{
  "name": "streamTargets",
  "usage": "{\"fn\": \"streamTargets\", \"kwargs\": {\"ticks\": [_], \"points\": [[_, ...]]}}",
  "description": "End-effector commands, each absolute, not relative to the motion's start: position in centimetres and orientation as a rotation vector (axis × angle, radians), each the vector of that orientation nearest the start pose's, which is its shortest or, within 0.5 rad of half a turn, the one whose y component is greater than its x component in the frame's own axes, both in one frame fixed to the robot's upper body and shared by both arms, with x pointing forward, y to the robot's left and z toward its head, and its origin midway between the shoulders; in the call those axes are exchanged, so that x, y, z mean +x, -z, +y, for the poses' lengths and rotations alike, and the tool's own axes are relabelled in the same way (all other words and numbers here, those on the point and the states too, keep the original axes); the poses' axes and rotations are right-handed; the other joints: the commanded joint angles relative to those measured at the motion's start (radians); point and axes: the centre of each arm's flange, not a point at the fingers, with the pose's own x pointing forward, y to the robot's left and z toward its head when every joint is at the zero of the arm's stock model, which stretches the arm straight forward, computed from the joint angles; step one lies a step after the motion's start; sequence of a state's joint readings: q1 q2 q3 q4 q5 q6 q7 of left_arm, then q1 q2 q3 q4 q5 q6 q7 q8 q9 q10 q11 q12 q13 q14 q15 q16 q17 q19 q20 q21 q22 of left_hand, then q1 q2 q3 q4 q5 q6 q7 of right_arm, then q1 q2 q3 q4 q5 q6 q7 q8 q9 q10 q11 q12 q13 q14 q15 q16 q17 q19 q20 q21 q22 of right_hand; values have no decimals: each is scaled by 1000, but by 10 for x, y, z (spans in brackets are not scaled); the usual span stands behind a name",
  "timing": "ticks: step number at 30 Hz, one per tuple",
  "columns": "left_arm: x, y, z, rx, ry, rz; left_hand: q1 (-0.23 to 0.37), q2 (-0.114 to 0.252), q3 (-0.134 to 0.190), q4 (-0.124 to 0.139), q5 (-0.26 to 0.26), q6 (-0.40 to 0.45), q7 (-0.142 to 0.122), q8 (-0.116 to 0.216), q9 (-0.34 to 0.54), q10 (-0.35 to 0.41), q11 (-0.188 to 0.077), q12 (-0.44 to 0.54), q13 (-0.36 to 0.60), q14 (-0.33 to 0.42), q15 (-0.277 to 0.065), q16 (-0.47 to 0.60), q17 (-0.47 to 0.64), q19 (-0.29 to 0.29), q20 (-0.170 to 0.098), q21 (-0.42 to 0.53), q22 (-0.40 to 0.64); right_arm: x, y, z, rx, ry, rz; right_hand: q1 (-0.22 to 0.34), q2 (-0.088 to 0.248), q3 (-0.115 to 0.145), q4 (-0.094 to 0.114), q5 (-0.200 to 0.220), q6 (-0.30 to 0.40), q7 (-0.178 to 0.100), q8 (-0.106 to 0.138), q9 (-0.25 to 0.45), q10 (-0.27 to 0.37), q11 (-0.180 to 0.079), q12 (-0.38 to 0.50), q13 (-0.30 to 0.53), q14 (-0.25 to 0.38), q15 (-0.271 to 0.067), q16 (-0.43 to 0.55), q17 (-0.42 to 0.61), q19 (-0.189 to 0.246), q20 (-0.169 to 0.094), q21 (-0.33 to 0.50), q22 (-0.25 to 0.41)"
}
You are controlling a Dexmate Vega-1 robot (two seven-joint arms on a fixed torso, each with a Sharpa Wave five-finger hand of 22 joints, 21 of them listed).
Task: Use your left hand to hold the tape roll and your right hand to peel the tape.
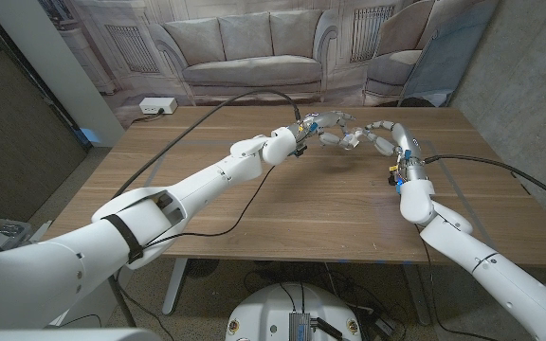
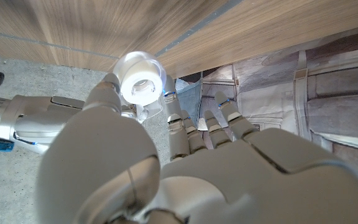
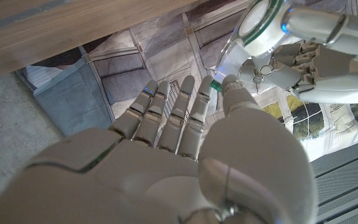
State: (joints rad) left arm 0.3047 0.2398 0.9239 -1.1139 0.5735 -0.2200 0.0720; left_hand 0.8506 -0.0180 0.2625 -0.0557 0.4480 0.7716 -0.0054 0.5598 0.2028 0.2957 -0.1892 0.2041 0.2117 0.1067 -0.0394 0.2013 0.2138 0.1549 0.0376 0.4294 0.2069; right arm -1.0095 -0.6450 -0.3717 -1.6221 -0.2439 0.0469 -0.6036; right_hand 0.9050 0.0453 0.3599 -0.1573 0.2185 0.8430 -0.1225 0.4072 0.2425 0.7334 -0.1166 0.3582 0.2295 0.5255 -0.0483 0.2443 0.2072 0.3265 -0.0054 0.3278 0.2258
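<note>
A clear tape roll (image 2: 140,83) with a white core is pinched between the thumb and a finger of my left hand (image 2: 185,162), above the far middle of the table (image 1: 301,213). In the head view my left hand (image 1: 322,125) and right hand (image 1: 379,134) meet fingertip to fingertip around the tape roll (image 1: 348,139). In the right wrist view a clear strip (image 3: 229,59) runs from the tape roll (image 3: 260,22) to my right hand (image 3: 166,162), whose thumb and a finger are still part open at its green-marked end (image 3: 215,84). The left hand (image 3: 328,56) holds the roll beyond.
A white power strip (image 1: 156,106) lies at the table's back left corner. A black cable (image 1: 245,95) arcs over the left half toward my left wrist, and another cable (image 1: 486,161) runs off the right side. A printed sofa backdrop (image 1: 254,47) stands behind the table.
</note>
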Motion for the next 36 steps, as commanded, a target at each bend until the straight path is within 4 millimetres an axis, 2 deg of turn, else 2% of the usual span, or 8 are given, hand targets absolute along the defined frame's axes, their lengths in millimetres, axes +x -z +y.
{"fn": "streamTargets", "kwargs": {"ticks": [1,3,4,9,23,36], "points": [[647,-78,-22,1341,362,-999,111,110,30,34,10,149,-141,131,196,1,6,8,5,-5,-18,6,2,-6,4,4,6,584,22,-296,-757,408,-817,25,11,1,5,7,36,-3,29,13,29,-2,13,6,19,-151,9,7,10,-5,9,3],[646,-78,-22,1339,355,-1004,111,111,29,35,11,148,-140,132,196,1,6,9,5,-6,-18,6,2,-7,3,5,6,584,22,-296,-754,409,-820,33,16,3,3,7,47,-3,38,17,36,-13,15,8,22,-150,9,8,12,-7,12,4],[647,-78,-23,1337,364,-1000,111,111,28,35,12,148,-140,132,196,1,7,9,5,-6,-19,6,2,-7,3,5,6,584,22,-296,-755,413,-818,35,18,1,5,7,70,-6,55,22,45,-21,19,9,24,-151,8,9,12,-9,13,4],[646,-78,-23,1345,355,-1004,112,113,27,35,15,147,-139,133,197,0,7,9,5,-6,-18,6,2,-8,4,5,6,583,22,-295,-750,423,-823,52,32,6,4,7,113,-5,90,36,72,-31,29,14,44,-162,11,12,16,-13,20,6],[644,-73,-18,1352,347,-991,117,115,20,35,22,144,-139,135,199,1,9,11,5,-8,-18,7,2,-9,4,8,6,581,19,-294,-746,441,-847,69,47,14,5,8,120,19,120,55,87,-28,34,19,58,-173,5,11,26,-24,31,8],[645,-68,-15,1346,342,-978,123,115,13,34,29,151,-130,140,199,8,16,14,5,-10,-19,7,2,-10,3,10,5,579,19,-294,-744,486,-862,85,51,11,2,9,114,23,139,71,89,-37,33,22,60,-176,2,14,31,-40,40,10]]}}
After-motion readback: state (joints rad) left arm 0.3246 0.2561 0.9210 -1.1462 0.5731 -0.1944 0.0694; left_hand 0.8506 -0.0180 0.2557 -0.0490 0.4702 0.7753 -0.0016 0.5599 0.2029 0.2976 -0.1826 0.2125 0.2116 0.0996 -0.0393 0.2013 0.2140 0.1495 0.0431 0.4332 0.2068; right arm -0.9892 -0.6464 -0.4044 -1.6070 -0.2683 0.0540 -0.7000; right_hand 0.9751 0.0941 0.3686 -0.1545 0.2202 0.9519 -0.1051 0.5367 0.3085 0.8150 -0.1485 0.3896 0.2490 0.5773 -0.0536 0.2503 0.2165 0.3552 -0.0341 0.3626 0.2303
